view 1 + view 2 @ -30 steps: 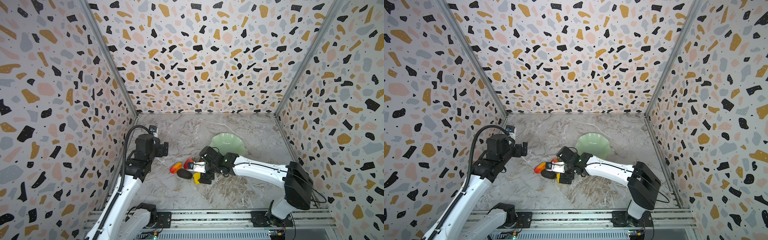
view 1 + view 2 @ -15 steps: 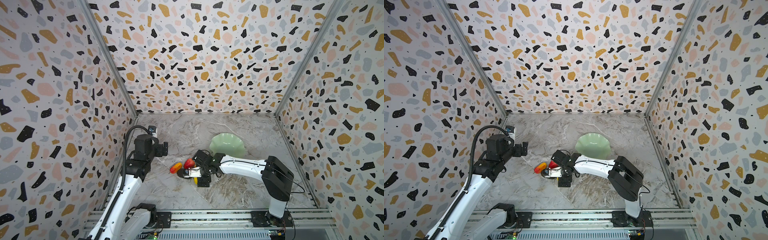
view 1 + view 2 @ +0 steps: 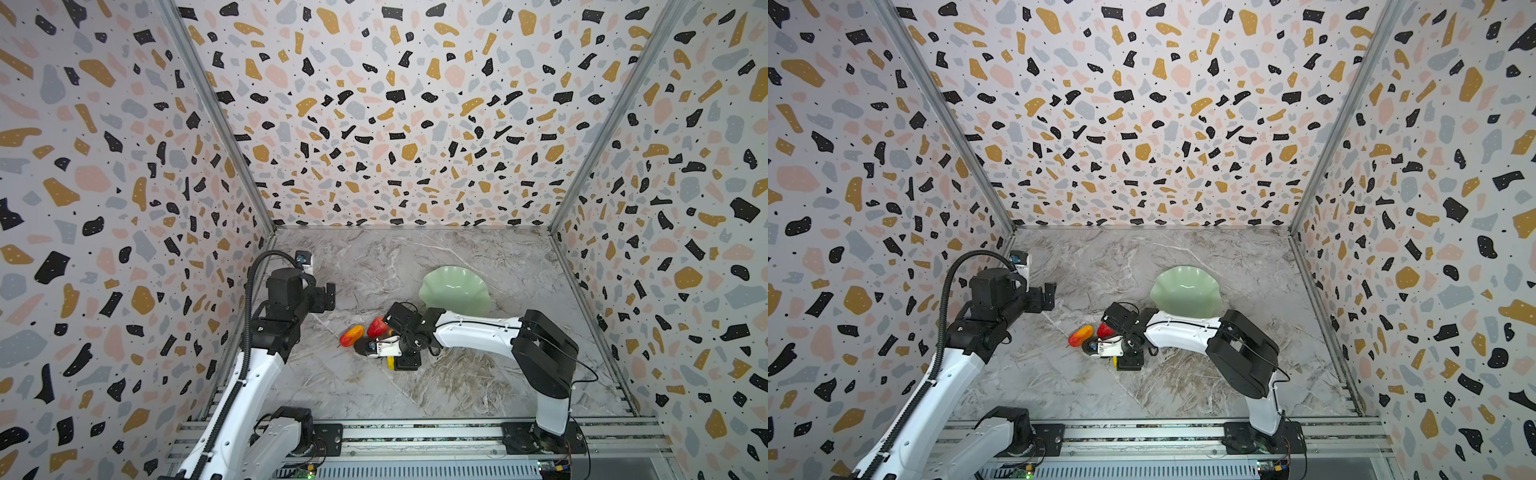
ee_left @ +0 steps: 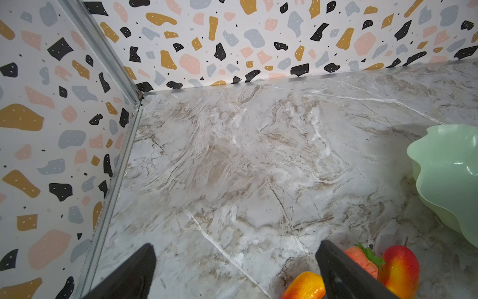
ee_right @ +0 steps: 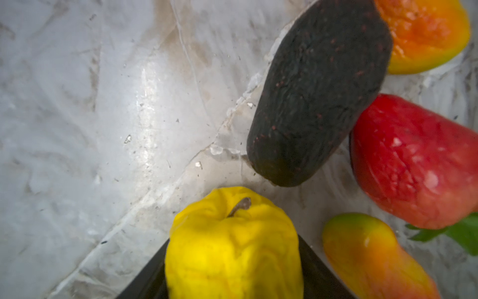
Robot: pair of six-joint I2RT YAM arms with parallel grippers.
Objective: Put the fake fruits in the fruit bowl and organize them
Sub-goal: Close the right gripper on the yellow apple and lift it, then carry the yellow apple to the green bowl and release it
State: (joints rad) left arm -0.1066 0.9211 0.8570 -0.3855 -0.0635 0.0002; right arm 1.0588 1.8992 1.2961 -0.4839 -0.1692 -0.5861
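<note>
The fake fruits lie clustered on the marble floor, left of the pale green fruit bowl [image 3: 455,289] [image 3: 1185,291], which holds nothing. My right gripper [image 3: 401,361] [image 5: 232,255] is low over the cluster. Its black fingers press both sides of the bumpy yellow chunk [image 5: 232,246] [image 3: 390,363]. Beside the chunk are the dark avocado [image 5: 318,98], the red strawberry [image 5: 413,160] [image 3: 377,327] and two mangoes [image 5: 424,33] [image 5: 372,259]. One mango [image 3: 351,336] [image 3: 1081,336] shows at the cluster's left. My left gripper [image 3: 328,297] [image 4: 236,248] hangs open above the floor, left of the fruits.
Terrazzo-patterned walls enclose the floor on three sides, with metal corner posts [image 3: 216,120]. An aluminium rail [image 3: 415,436] with both arm bases runs along the front edge. The bowl's wavy rim [image 4: 419,155] stands at the edge of the left wrist view.
My right gripper has closed from wide open onto the yellow chunk, and the right arm's elbow has swung. The left arm has stayed in place.
</note>
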